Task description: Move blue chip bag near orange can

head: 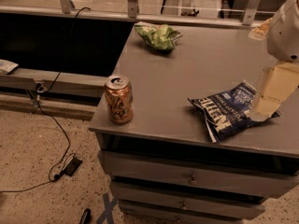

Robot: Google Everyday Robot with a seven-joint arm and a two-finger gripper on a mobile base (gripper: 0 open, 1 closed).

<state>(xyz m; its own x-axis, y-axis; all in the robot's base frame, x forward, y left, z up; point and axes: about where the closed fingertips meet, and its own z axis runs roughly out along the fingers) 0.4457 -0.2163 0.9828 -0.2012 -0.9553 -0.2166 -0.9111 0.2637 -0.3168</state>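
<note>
The robot's pale cream gripper [262,107] comes down from the right edge of the scene, below a rounded white arm housing [284,31]. Its lower end hovers above the right side of the blue chip bag [228,112] and overlaps the bag's right edge. The gripper is apart, not clamped on the bag.

The blue chip bag lies flat and slightly crumpled on the near right part of a grey table top [187,78]. Its white lettering runs at a slant, and its near corner reaches close to the table's front edge.

The orange can [118,100] stands upright at the near left corner of the table, well apart from the bag, with its silver top and pull tab facing up. Bare grey surface lies between the two.

A crumpled light green snack bag [158,35] sits at the far edge of the table, towards the left.

Below the table top are grey drawers [187,175] with small knobs. To the left, a black cable [57,133] trails down across a speckled floor [32,171] to a small dark device [73,166].
</note>
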